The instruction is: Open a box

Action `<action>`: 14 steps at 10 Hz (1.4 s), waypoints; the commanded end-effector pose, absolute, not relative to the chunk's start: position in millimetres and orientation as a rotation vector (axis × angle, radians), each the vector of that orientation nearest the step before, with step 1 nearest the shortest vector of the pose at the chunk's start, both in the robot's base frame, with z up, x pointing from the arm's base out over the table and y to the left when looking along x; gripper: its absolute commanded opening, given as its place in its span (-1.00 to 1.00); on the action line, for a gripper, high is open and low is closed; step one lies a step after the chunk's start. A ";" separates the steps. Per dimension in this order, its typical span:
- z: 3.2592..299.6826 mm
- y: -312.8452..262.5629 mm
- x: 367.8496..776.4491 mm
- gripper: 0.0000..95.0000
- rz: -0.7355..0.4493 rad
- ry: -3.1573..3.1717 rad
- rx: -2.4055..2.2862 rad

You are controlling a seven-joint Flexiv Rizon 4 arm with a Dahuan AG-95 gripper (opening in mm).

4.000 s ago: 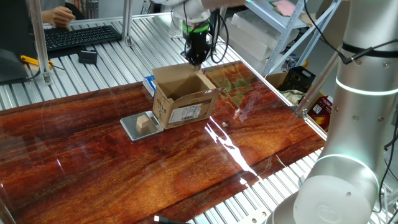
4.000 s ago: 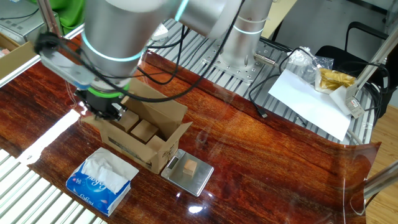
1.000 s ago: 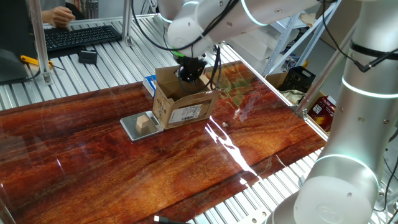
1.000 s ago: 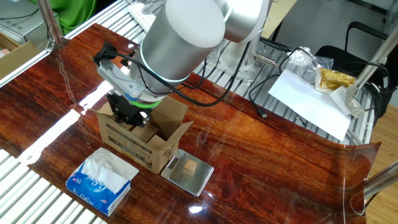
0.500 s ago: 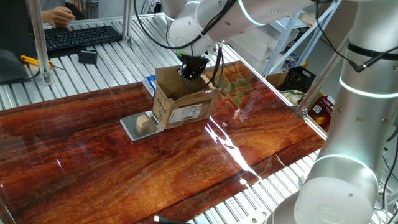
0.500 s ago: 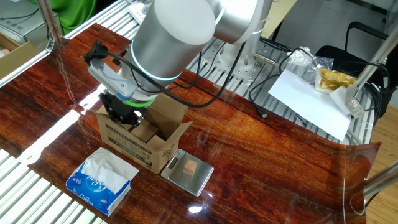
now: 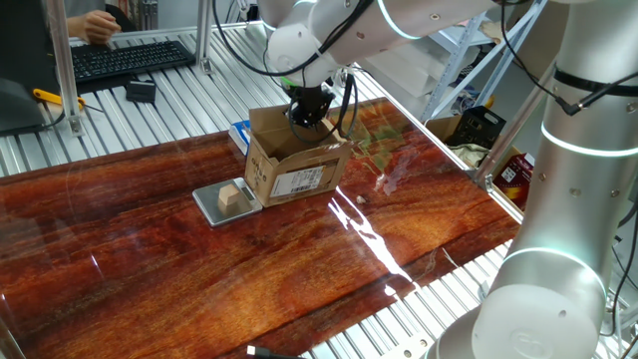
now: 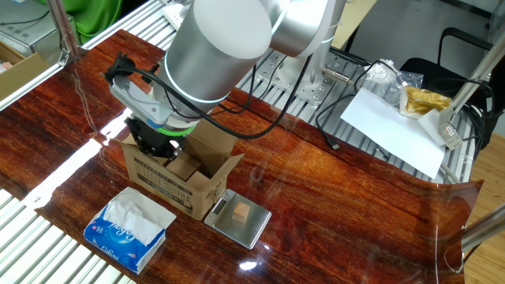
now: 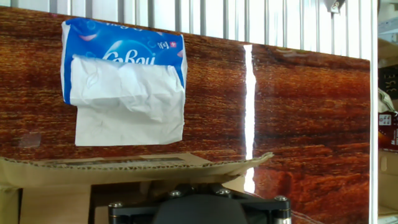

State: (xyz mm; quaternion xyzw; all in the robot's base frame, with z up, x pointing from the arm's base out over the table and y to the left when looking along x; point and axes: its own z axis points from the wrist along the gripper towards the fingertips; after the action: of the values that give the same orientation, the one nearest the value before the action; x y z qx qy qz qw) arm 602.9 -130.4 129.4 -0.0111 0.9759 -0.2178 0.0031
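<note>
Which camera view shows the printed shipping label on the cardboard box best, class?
One fixed view shows the white shipping label facing the camera on the box. The other fixed view shows a different printed side, with the arm covering part of the top. The hand view catches only a flap edge.

Bright, even indoor light; all three views sharp.
Glare streaks the glossy table [image 7: 299, 259] toward 5 o'clock in one fixed view, toward 9 o'clock in the other, and as a vertical white band right of centre in the hand view. Shadows are soft and short.
</note>
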 end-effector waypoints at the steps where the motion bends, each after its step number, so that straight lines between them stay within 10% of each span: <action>1: 130.4 -130.1 602.9 -1.00 -0.682 3.061 -0.036; 14: 146.6 -131.5 611.1 -1.00 -0.683 3.093 -0.082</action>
State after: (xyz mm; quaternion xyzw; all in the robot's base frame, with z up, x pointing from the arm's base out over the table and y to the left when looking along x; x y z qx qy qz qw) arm 611.4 -131.2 146.7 -0.0328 0.9733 -0.2269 -0.0142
